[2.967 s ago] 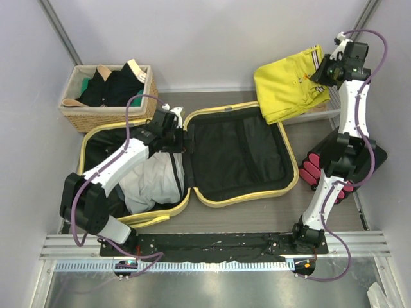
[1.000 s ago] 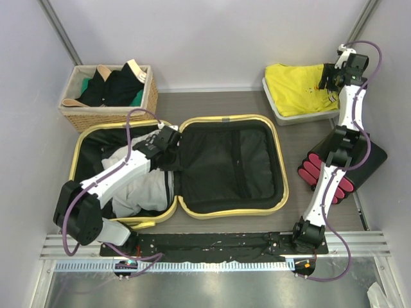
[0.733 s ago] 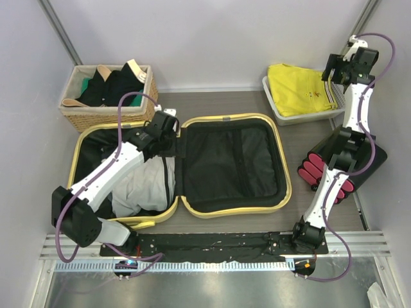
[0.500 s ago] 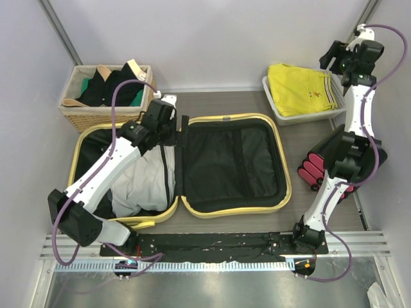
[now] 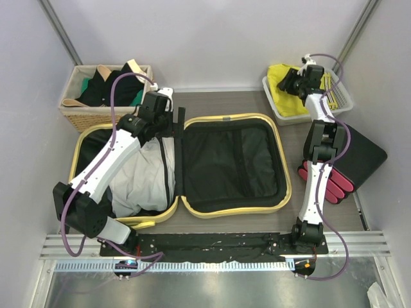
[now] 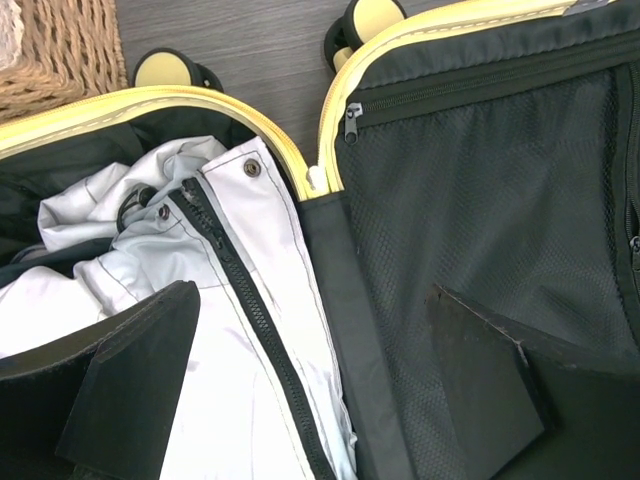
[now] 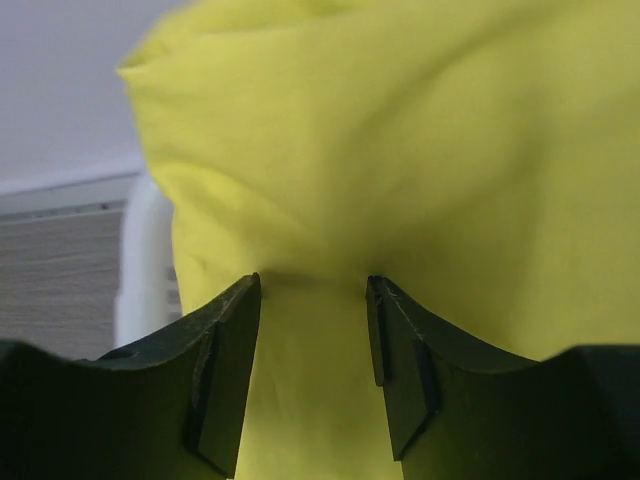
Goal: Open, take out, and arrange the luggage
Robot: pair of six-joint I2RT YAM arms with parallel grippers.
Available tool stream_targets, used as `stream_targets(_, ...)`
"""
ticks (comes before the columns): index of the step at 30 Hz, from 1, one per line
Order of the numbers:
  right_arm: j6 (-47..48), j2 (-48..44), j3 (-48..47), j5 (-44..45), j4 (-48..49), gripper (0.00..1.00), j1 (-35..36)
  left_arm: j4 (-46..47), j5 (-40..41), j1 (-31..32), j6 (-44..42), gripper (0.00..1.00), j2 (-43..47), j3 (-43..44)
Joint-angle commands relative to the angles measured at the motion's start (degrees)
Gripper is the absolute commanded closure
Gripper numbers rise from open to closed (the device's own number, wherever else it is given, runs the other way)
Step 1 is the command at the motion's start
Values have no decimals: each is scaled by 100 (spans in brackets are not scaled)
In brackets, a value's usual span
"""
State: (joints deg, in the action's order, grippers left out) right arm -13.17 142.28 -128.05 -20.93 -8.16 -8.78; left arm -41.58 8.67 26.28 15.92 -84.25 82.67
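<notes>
The suitcase (image 5: 231, 163) lies open flat on the middle of the table, its yellow rim running round both halves. The right half shows bare black mesh lining, and the left half holds a crumpled pale grey jacket (image 5: 144, 183).

The left gripper (image 5: 168, 128) hangs over the far end of the hinge with its fingers spread wide and nothing between them. From the left wrist, the gripper (image 6: 312, 300) straddles the hinge strip – one finger over the jacket (image 6: 270, 200) with its dark zipper (image 6: 240, 290), the other over the mesh side of the suitcase (image 6: 500, 200). Two yellow wheels (image 6: 165, 68) sit just past the rim, near a wicker basket (image 6: 50, 50).

The right gripper (image 5: 292, 81) reaches into the white tray (image 5: 282, 115) at the far right, onto a yellow garment (image 5: 277, 72). Up close, its fingers (image 7: 225, 370) stand partly apart with yellow cloth (image 7: 400, 150) filling the gap – I cannot tell whether they actually pinch it.

The basket (image 5: 96, 119) of dark clothes stands at the far left.
</notes>
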Motion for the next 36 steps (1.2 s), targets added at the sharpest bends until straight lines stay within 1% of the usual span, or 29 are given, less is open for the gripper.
stream_targets(1,-212,-359,490,264,228,46,-124,388,-198,-114,-133,0,49,-216)
stream_targets(3,-204,-237,527,492,88,46,-124,423,-251,-158,-160,0,40,-260)
stream_targets(6,-169,36,220,861,-430,46,-133,414,-304,-237,-221,0,31,-278)
stream_targets(7,-168,220,19,958,-754,46,-124,405,-322,-264,-239,0,40,-287)
stream_targets(9,-133,344,-80,1116,-984,44,-124,414,-330,-308,-300,0,66,-331)
stream_targets(14,-98,397,245,1442,-1354,43,-124,660,-357,-396,-335,0,207,-664)
stream_targets(19,-72,318,473,1530,-1618,43,-124,660,-392,-414,-344,0,216,-805)
stream_targets(23,-63,-41,544,1215,-1610,43,-107,669,-410,-422,-344,0,295,-840)
stream_targets(25,-98,-234,553,969,-1487,43,-72,687,-392,-422,-344,0,330,-876)
stream_targets(26,-203,-340,588,881,-1391,45,-54,687,-383,-414,-344,0,347,-876)
stream_targets(28,-413,-753,894,670,-847,49,-54,687,-375,-413,-344,0,365,-893)
stream_targets(29,-641,-893,1070,521,-566,52,-45,695,-366,-413,-344,0,374,-893)
stream_targets(30,-791,-1208,1454,476,19,54,-45,695,-348,-422,-344,0,383,-902)
stream_targets(31,-923,-1316,1632,467,330,55,-54,704,-331,-422,-344,0,391,-893)
stream_targets(32,-1029,-1412,1782,415,594,60,-45,713,-313,-422,-353,0,392,-911)
stream_targets(33,-1221,-1457,1888,397,1014,62,-45,713,-296,-414,-353,0,400,-920)
stream_targets(35,-1398,-1361,1845,231,1264,64,-54,722,-295,-422,-362,0,400,-929)
stream_targets(36,-1451,-1265,1645,169,1404,64,-54,722,-304,-414,-362,0,392,-929)
